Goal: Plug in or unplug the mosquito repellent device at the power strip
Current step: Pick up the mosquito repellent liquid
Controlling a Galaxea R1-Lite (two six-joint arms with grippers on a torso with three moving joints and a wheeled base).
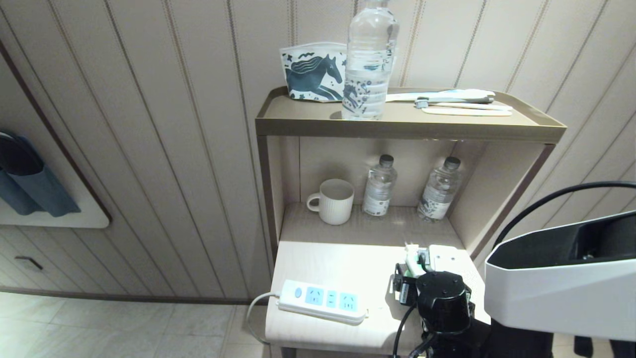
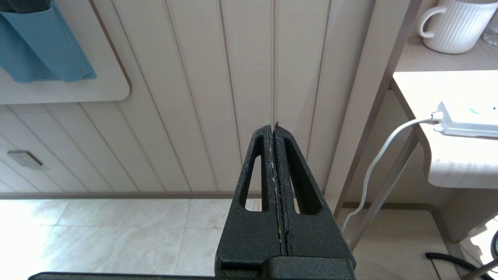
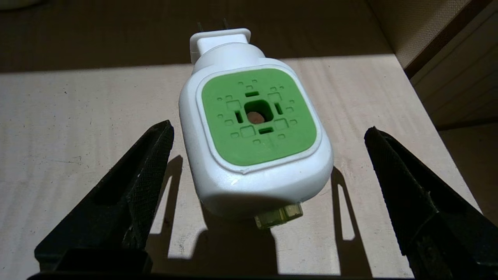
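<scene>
Head view: the mosquito repellent device [image 1: 413, 262] stands unplugged on the tabletop [image 1: 348, 263], well apart from the power strip [image 1: 323, 301] at the front edge; the right tool [image 1: 416, 271] is at the device, its state hidden here.
Left wrist view: the left tool [image 2: 274, 130] is clenched on nothing, parked off to the side over the floor.
Right wrist view: the right tool [image 3: 268, 155] is released, its fingers [image 3: 153, 155] flanking the device [image 3: 255, 132] without touching.
Handling: probably light, rigid, smooth plastic, likely slippery and easily tipped.
Hold: across the white head's sides, clear of the prongs.
</scene>
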